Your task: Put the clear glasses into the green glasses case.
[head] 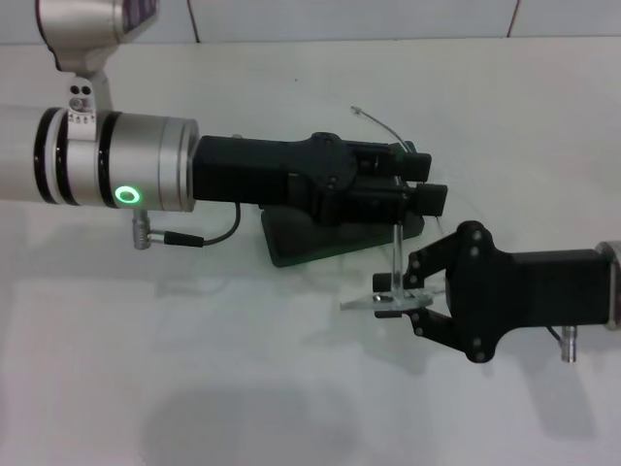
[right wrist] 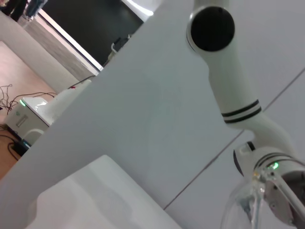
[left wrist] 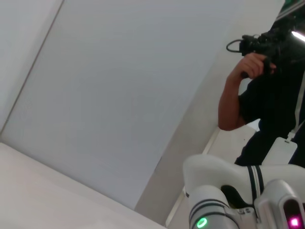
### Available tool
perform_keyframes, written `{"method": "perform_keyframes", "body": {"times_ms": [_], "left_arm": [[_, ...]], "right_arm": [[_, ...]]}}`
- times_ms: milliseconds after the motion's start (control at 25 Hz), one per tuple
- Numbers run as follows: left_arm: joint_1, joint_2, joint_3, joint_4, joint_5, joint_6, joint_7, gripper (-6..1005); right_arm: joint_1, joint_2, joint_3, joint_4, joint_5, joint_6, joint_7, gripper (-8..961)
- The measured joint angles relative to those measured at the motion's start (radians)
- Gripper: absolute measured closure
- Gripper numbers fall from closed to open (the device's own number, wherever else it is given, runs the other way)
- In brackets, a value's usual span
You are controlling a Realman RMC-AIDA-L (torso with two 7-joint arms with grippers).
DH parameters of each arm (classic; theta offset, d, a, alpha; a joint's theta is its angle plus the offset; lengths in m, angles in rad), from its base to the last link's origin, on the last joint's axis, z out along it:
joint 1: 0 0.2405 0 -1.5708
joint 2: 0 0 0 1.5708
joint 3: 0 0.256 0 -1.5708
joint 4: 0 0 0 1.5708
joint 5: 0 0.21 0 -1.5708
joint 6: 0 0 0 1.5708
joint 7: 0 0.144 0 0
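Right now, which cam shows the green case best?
Head view: the green glasses case lies on the white table, mostly hidden under the left tool. Neither the left wrist view nor the right wrist view shows the case.

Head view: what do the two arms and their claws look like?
Left arm: silver-white cylinder with black bands, a lit green ring, a thin black cable beneath, ending in a black claw. Right claw: black, angular linkage fingers with visible screws, on a boxy black body.

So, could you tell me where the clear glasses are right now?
In the head view the clear glasses sit right of centre, held by the right gripper just in front of the green glasses case.
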Motion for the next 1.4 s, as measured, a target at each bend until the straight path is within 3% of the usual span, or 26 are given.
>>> {"method": "perform_keyframes", "body": {"times_ms": [680, 1400], "left_arm": [[0.028, 0.01, -0.009, 0.001, -0.07, 0.006, -0.009, 416], [0.0, -0.013, 0.001, -0.102, -0.021, -0.028, -0.014, 417]], "right_arm": [[-0.02, -0.002, 0.009, 0.001, 0.024, 0.034, -0.041, 826], [-0.027, -0.003, 0.006, 0.001, 0.025, -0.008, -0.095, 827]]}}
